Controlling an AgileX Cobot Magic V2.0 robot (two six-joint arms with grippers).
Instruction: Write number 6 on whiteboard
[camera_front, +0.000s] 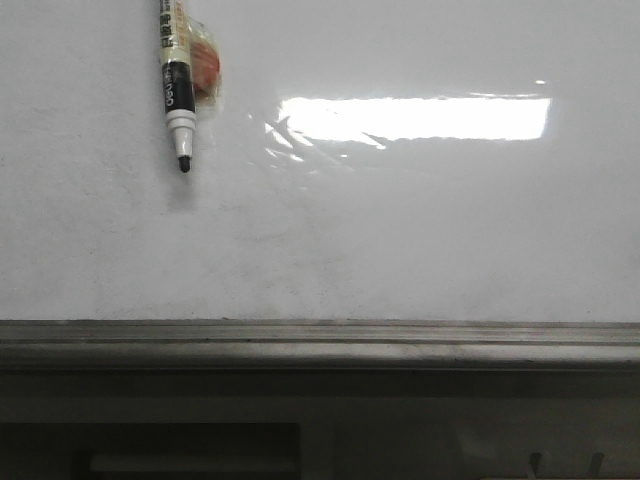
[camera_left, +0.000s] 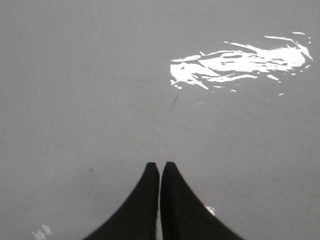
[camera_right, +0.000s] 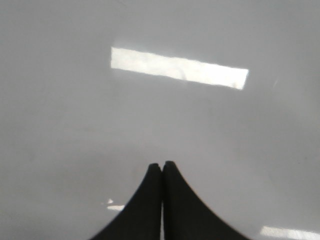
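The whiteboard (camera_front: 400, 230) fills the front view, glossy white with faint grey smudges and a bright rectangular light reflection. No number 6 shows on it. A black-and-white marker (camera_front: 175, 85) hangs tip down at the top left, its black tip just off or on the board; what holds it is out of view. An orange shape under clear film sits behind it. Neither gripper shows in the front view. In the left wrist view my left gripper (camera_left: 160, 166) is shut and empty before the board (camera_left: 100, 75). My right gripper (camera_right: 162, 165) is shut and empty before the board (camera_right: 75, 125).
A grey metal rail (camera_front: 320, 340) runs along the board's lower edge, with dark furniture below it. A short thin dark mark (camera_left: 173, 103) lies on the board in the left wrist view, below a wrinkled light reflection (camera_left: 235, 62).
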